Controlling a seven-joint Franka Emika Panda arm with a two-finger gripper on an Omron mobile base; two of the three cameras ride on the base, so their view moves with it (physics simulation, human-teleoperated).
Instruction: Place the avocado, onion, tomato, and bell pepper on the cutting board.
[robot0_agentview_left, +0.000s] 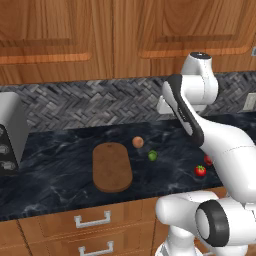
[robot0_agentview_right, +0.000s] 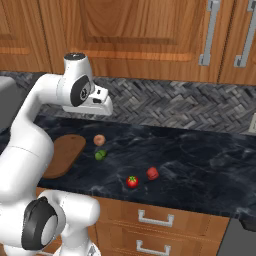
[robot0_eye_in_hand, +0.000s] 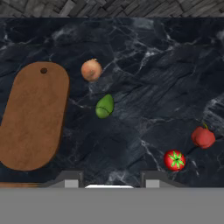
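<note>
The gripper (robot0_eye_in_hand: 109, 177) is held high above the dark marble counter (robot0_eye_in_hand: 157, 65), jaws open, with nothing gripped. The cutting board (robot0_eye_in_hand: 33, 116) lies bare at the left of the counter. The onion (robot0_eye_in_hand: 91, 70) is located just right of the board's far end. The avocado (robot0_eye_in_hand: 104, 106) is positioned near the onion, on its near side. The tomato (robot0_eye_in_hand: 175, 160) and the bell pepper (robot0_eye_in_hand: 203, 137) are placed close together, well to the right.

The counter (robot0_eye_in_hand: 144, 65) looks like dark polished marble with pale veins. The cutting board (robot0_eye_in_hand: 35, 116) is matt brown wood with fine grain. The onion (robot0_eye_in_hand: 91, 70) has smooth tan skin, and the tomato (robot0_eye_in_hand: 175, 160) is glossy red. Cabinet doors (robot0_agentview_left: 65, 35) are warm varnished wood.
</note>
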